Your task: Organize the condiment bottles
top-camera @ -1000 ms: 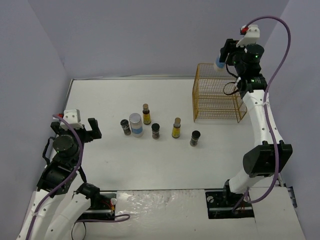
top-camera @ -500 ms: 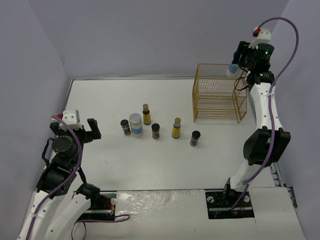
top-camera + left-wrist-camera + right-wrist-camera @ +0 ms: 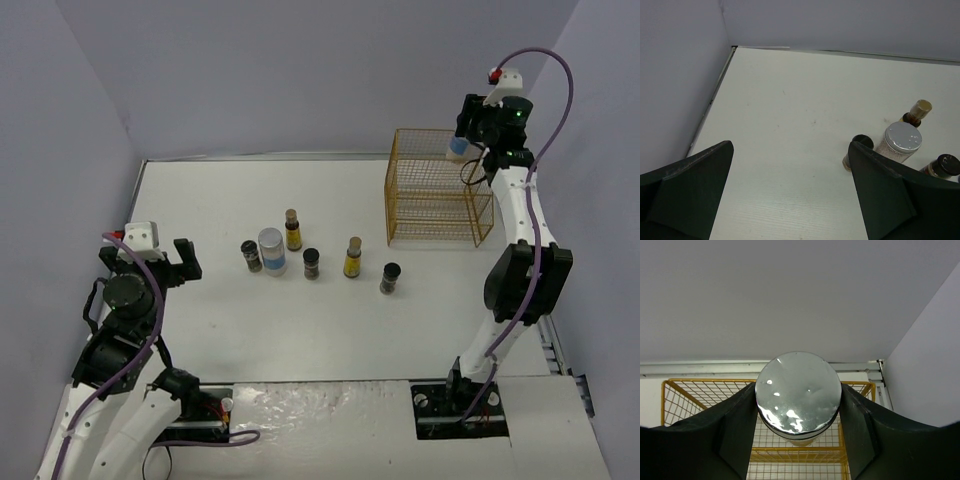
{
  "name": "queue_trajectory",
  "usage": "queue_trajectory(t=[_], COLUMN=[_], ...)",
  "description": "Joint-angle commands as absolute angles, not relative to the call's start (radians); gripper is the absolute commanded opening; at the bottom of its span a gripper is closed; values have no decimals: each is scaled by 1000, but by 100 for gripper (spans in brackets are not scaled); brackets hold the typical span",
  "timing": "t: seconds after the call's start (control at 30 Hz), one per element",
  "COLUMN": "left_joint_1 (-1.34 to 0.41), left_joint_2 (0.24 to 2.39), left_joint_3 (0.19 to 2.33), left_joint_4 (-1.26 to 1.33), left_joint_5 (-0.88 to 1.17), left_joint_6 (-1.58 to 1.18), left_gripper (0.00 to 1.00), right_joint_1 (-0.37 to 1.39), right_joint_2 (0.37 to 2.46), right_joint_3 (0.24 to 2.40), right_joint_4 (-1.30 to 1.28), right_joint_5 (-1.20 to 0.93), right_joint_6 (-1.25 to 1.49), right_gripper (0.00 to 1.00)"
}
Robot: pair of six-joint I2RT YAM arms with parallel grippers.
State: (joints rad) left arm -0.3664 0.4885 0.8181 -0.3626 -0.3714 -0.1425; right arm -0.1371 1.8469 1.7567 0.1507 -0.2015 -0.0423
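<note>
Arm (image 3: 520, 212) stretched tall, right tool (image 3: 461, 138) clamped on white jar (image 3: 798, 390), seemingly above rack (image 3: 438, 200), left tool (image 3: 790, 150) apart, low

Two arms on show, both white shells broken up by chunky black joint housings: the left arm (image 3: 128, 425) and the right arm (image 3: 522, 215) match. A thin purple cable (image 3: 545, 51) trails off each one. Each wrist wears a small white block (image 3: 506, 77) tipped with red, and a green light (image 3: 517, 113) glows on the right. The left gripper (image 3: 790, 144) and right gripper (image 3: 797, 387) have matte black, wedge-shaped fingers (image 3: 690, 192). The black base plate (image 3: 440, 410) shows screw heads.
</note>
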Motion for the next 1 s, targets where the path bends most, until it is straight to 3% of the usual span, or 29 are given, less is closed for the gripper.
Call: queue_trajectory(t=[0.0, 0.67, 0.97], left_joint_1=[-370, -370, -370], left_joint_2=[497, 508, 517], left_joint_3=[836, 833, 831], left_joint_4=[-316, -313, -312], left_joint_5=[-374, -373, -368], left_joint_6=[-148, -144, -141], left_gripper=[97, 97, 97], right_joint_1=[-140, -155, -175], right_joint_2=[1853, 1905, 1936], right_joint_3=[1748, 1638, 1555], right_joint_4=[301, 376, 430], right_joint_5=[-245, -236, -239], right_joint_6=[-57, -83, -69], right_gripper=[0, 1, 9])
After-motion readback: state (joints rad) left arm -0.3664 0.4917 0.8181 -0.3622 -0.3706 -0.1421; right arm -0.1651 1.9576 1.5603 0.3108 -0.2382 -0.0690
